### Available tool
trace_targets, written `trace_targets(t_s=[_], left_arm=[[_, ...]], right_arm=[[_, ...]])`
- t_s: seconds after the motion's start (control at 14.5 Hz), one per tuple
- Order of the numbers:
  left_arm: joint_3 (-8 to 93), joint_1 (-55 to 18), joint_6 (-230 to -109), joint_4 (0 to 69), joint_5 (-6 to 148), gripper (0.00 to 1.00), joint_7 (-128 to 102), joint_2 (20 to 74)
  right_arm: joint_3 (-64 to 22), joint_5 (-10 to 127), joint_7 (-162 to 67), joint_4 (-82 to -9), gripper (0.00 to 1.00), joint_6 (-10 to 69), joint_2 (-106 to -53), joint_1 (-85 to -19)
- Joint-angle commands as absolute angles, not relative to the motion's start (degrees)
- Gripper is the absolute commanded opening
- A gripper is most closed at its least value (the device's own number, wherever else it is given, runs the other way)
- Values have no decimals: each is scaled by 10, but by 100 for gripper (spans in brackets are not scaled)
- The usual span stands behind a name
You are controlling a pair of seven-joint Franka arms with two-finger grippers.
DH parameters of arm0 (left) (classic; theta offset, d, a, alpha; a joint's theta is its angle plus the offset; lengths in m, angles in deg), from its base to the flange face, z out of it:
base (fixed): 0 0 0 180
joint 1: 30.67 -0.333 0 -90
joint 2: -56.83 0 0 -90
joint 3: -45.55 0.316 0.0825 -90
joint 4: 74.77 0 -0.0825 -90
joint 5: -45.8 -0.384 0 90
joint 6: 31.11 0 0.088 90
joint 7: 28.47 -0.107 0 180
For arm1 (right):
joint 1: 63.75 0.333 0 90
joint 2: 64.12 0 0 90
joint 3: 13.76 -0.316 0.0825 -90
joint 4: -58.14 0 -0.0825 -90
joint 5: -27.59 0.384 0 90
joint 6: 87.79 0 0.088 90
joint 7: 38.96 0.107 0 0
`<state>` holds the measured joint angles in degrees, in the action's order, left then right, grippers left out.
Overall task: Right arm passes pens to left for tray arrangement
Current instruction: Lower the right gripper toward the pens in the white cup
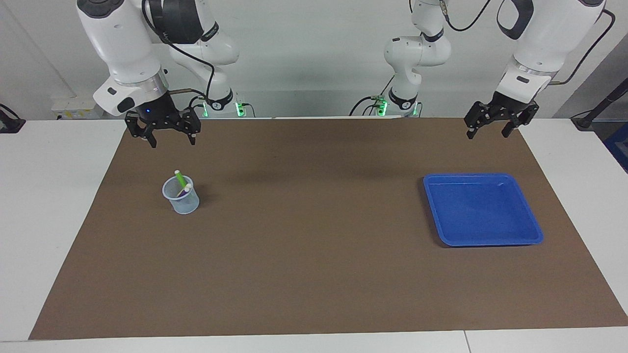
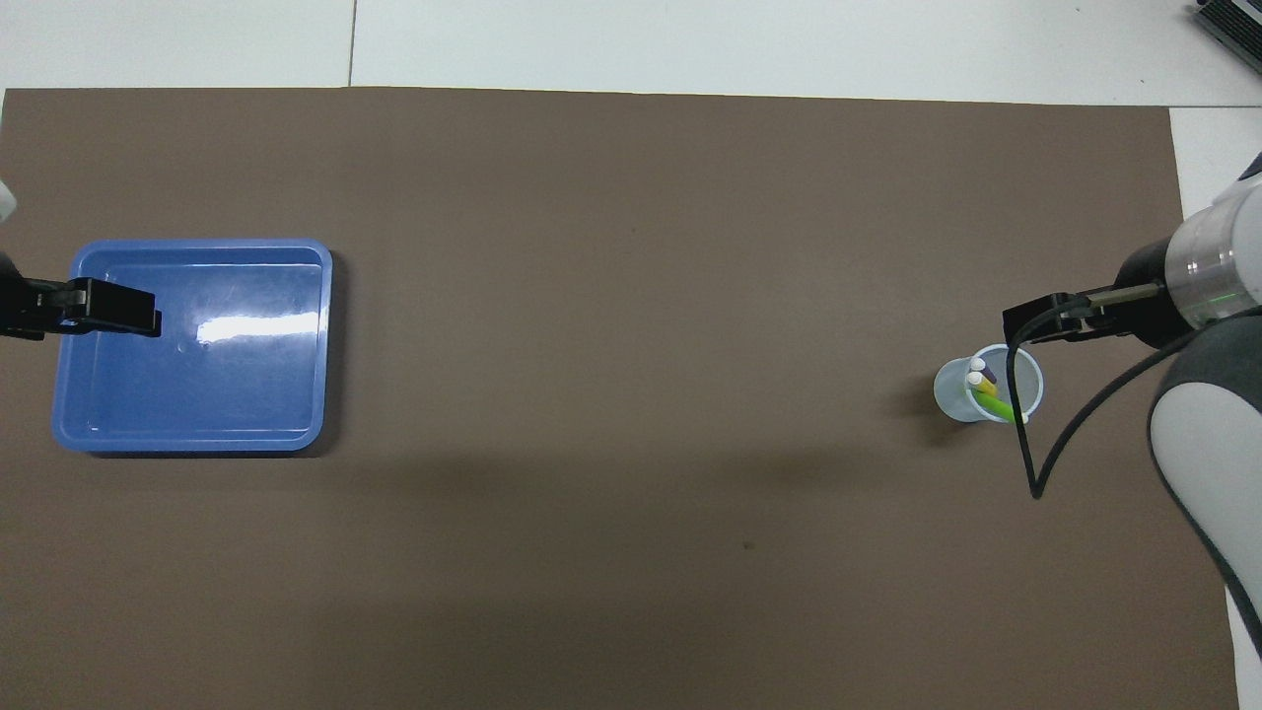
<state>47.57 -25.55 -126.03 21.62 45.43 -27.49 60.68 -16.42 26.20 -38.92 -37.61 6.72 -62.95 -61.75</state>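
Facing view shows both arms raised at the robots' end of the brown mat (image 1: 314, 274), nothing in hand. The right gripper (image 1: 168, 139) hangs with its fingers spread wide and empty, over the mat between the robots and the translucent cup (image 1: 181, 198). The left gripper (image 1: 490, 132) hangs likewise open and empty, above the blue tray (image 1: 483, 210).

The pens (image 1: 182, 185) stand together in the cup, tilted, pale ends up – the green one rises highest above the rim, the yellow and purple sit lower inside. That upright bundle leaves the tops free for a pinch from above, which is probably why they are kept this way. The tray lies flat and bare at the left arm's end, well apart from the cup, so a hand-over over the middle of the mat seems the intended route.

Judging from this, the task has not begun. Little stands in the way – the mat between cup and tray carries nothing. The likely trouble is the cup itself: light, narrow, pens crowded together, so a grab at one may snag its neighbours or tip the cup. In the overhead view the right arm's loose black cable (image 2: 1030, 463) loops close beside the cup
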Motion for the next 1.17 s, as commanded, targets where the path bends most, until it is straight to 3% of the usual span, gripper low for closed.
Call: trace_targets(t_s=[0.0,0.83,1.1], left_arm=[[478,-250,-1256,218,447,100,-278,613],[478,-250,-1256,219,447,100,-277,613],[478,-250,-1256,218,447,100,-278,613]], right_arm=[[-165,277,-379,-377,100,73,-626,-619],[-165,276,-404,-384,100,76,-616,-619],[-164,276,-418,-446,100,120,-599,-626]])
